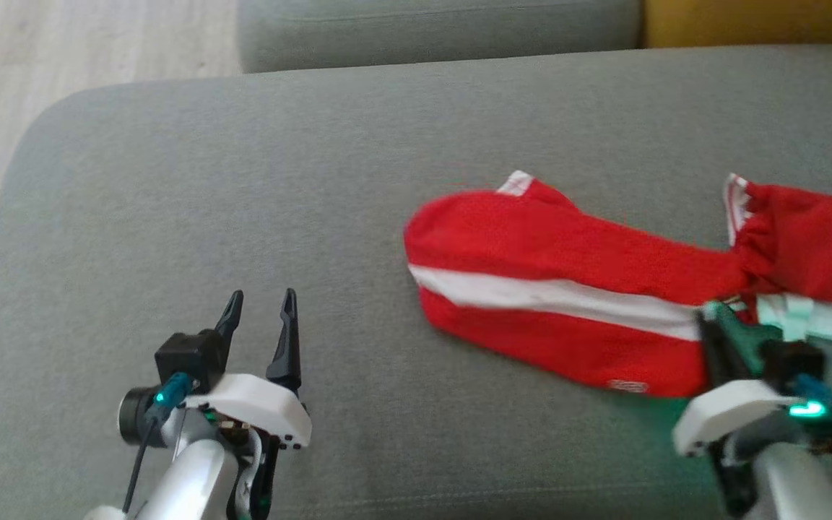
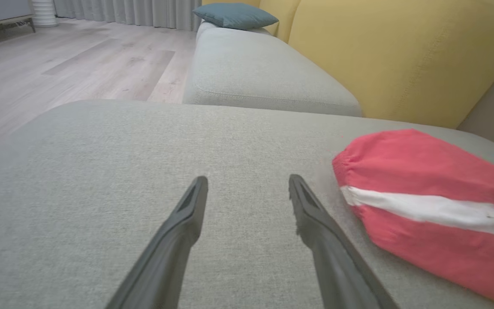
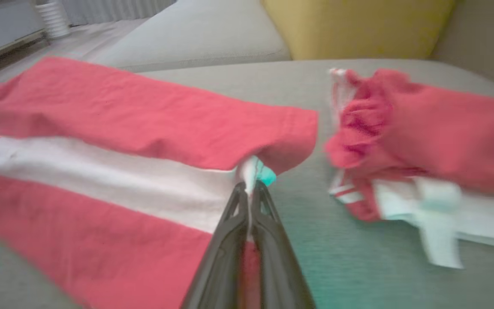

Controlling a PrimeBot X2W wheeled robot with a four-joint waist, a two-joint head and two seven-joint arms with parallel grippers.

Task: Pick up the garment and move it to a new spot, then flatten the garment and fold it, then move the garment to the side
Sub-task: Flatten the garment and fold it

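Observation:
The garment (image 1: 553,289) is red with a white stripe and lies spread on the grey sofa cushion (image 1: 243,202), one part reaching left and a bunched part (image 1: 813,238) at the right edge. My right gripper (image 1: 712,318) is shut on the garment's edge near the white stripe; in the right wrist view its fingers (image 3: 249,193) pinch the cloth (image 3: 144,128). Left of the garment, my left gripper (image 1: 261,303) hovers open over bare cushion. The left wrist view shows its fingers (image 2: 195,201) spread, with the garment (image 2: 427,201) to the right.
A second grey cushion (image 2: 255,73) lies beyond, with a yellow backrest (image 2: 401,56) and a blue pillow (image 2: 234,15). Wooden floor (image 1: 62,50) borders the cushion's left edge. Bare cushion stretches left of the garment.

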